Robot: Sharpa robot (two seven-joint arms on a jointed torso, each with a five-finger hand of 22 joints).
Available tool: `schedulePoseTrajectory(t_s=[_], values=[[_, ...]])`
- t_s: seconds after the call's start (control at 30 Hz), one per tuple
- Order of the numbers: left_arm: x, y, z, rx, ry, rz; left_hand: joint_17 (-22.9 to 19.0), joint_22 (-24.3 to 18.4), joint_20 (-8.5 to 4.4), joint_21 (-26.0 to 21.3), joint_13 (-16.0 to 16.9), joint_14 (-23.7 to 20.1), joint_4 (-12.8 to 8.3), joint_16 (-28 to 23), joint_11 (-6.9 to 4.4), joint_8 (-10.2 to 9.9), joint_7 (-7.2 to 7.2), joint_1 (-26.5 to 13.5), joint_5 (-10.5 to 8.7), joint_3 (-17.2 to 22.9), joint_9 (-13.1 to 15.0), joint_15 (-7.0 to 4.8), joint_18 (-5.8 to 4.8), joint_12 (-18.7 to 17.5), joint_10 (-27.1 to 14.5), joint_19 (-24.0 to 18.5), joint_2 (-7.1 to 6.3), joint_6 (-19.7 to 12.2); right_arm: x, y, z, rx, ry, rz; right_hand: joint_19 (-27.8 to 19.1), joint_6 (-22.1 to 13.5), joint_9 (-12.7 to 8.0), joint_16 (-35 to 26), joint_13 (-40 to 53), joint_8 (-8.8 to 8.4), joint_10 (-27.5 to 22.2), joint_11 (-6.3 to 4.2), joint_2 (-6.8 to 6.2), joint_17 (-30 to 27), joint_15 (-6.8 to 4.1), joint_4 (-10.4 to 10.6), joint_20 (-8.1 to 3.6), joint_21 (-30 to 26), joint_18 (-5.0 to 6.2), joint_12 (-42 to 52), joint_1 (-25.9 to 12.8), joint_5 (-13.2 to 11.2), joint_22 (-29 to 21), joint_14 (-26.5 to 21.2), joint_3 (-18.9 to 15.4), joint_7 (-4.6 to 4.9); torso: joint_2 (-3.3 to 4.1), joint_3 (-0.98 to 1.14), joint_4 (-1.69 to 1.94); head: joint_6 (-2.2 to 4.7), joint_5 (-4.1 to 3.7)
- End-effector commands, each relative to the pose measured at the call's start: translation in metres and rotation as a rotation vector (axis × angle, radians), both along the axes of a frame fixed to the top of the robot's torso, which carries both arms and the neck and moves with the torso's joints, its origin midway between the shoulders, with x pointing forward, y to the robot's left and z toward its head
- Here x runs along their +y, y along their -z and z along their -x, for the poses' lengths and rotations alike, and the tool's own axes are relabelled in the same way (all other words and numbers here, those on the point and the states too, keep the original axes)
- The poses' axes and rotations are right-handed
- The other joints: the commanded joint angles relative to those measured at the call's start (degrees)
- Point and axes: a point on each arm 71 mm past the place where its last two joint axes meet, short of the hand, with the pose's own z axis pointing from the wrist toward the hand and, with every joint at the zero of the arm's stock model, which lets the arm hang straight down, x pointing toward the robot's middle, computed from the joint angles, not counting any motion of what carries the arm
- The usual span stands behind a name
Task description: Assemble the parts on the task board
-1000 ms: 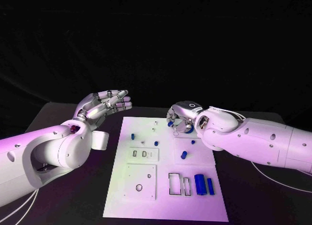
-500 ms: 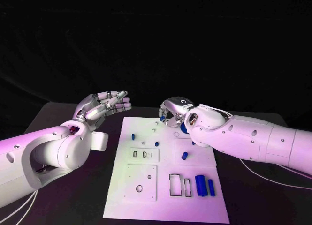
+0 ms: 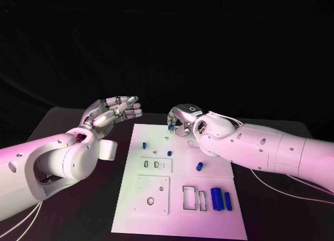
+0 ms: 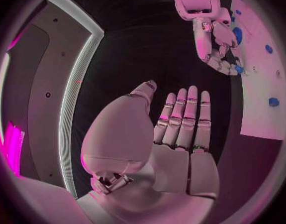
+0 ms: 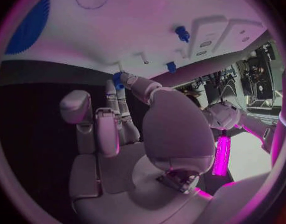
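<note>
Right hand (image 3: 183, 119) hovers over the top edge of the task board (image 3: 179, 221), mid-frame, pinching a small blue part (image 5: 117, 79) at its fingertips. Left hand (image 3: 112, 111) floats off the board's upper left, fingers straight and apart, holding nothing. Blue parts (image 3: 220, 199) lie scattered on the board.
</note>
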Motion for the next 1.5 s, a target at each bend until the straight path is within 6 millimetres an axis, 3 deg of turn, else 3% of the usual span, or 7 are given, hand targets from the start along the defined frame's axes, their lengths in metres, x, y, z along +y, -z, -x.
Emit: schedulePoseTrajectory(t_s=[0.03, 0.47, 1.07, 1.13, 1.3, 1.5], values=[[-0.0028, -0.0019, 0.0002, -0.002, 0.023, 0.012, 0.07, -0.06, -0.17, 0.22, -0.01, 0.21, 0.32, 0.08, 0.23, -0.25, 1.44, 0.11, -0.07, 0.06, -0.09, 0.1, 0.34, -0.18, 0.28, 0.43, -0.05, -0.29, 0.0022, 0.0023, -0.0001, 0.021, -0.01, 0.016, -0.34, -0.28, 0.62, 0.21, 0.06, 0.13, -0.22, 0.14, 0.05, 0.03, -0.02, 0.08, -0.14, 0.16, -0.43, 0.03, 0.48, 0.19, 0.0, 3.28, 0.5, 0.07, 0.13, -0.04, 0.0, -0.04, 0.09], [-0.003, -0.0035, -0.0003, -0.002, 0.027, 0.016, 0.11, -0.11, -0.16, 0.22, -0.03, 0.12, 0.36, -0.01, 0.28, -0.31, 1.47, 0.21, -0.16, 0.14, -0.11, 0.14, 0.32, -0.38, 0.23, 0.5, 0.01, -0.38, 0.006, 0.0074, 0.0016, 0.05, -0.024, 0.034, -0.46, -0.48, 0.75, 0.17, 0.04, 0.07, -0.42, 0.22, -0.12, -0.13, 0.05, 0.15, -0.08, 0.13, -0.41, 0.01, 0.33, 0.18, -0.02, 3.24, 0.62, 0.12, 0.2, 0.0, 0.02, -0.35, 0.28], [-0.003, -0.004, -0.001, -0.001, 0.028, 0.016, 0.13, -0.14, -0.15, 0.21, -0.03, 0.09, 0.37, -0.05, 0.3, -0.33, 1.48, 0.28, -0.26, 0.19, -0.12, 0.15, 0.31, -0.47, 0.22, 0.52, 0.05, -0.41, 0.0072, 0.0088, 0.0012, 0.057, -0.023, 0.044, -0.9, -1.7, 1.05, 0.36, -0.17, -0.53, -1.91, 0.68, -1.03, -0.09, 0.45, 0.27, 0.27, 0.1, -0.36, -0.04, -0.17, -0.08, 0.06, 3.2, 1.29, 0.5, 0.29, -0.18, 0.22, -0.48, 0.17], [-0.003, -0.004, -0.001, -0.001, 0.028, 0.016, 0.13, -0.14, -0.15, 0.21, -0.03, 0.09, 0.37, -0.05, 0.3, -0.33, 1.48, 0.28, -0.26, 0.19, -0.12, 0.15, 0.31, -0.47, 0.22, 0.52, 0.05, -0.41, 0.0071, 0.0087, 0.0007, 0.054, -0.021, 0.043, -1.17, -2.31, 1.06, 0.37, -0.28, -0.89, -2.62, 0.92, -1.57, -0.2, 0.65, 0.29, 0.44, -0.07, -0.3, -0.06, -0.42, -0.32, -0.12, 3.15, 1.45, 0.72, 0.32, -0.19, 0.18, -0.46, 0.19], [-0.0029, -0.0042, -0.0012, -0.001, 0.028, 0.015, 0.13, -0.14, -0.15, 0.21, -0.03, 0.09, 0.37, -0.05, 0.3, -0.33, 1.48, 0.28, -0.26, 0.19, -0.12, 0.15, 0.31, -0.47, 0.22, 0.52, 0.05, -0.41, 0.0067, 0.0082, -0.0007, 0.043, -0.015, 0.036, -4.95, -8.5, -0.96, -1.74, -2.27, -5.1, -10.98, 3.17, -4.3, -4.52, 2.54, 0.48, 2.18, -4.36, 0.77, 0.14, -1.46, -1.33, -5.15, 1.81, 0.93, 2.97, 0.28, -0.24, 0.16, -0.55, 0.14], [-0.0024, -0.0043, -0.0014, 0.0, 0.028, 0.015, 0.15, -0.17, -0.15, 0.21, -0.03, 0.07, 0.38, -0.08, 0.32, -0.36, 1.5, 0.32, -0.4, 0.22, -0.13, 0.16, 0.31, -0.55, 0.2, 0.53, 0.06, -0.46, 0.0037, 0.0075, 0.0004, 0.037, -0.009, 0.03, -5.78, -9.06, -1.54, -2.25, -2.73, -5.56, -12.6, 3.28, -4.57, -5.71, 2.68, 0.36, 2.48, -5.42, 1.09, 0.43, -0.96, -0.8, -6.19, 1.4, -0.66, 2.98, 0.26, -0.26, 0.21, -0.47, 0.12]])
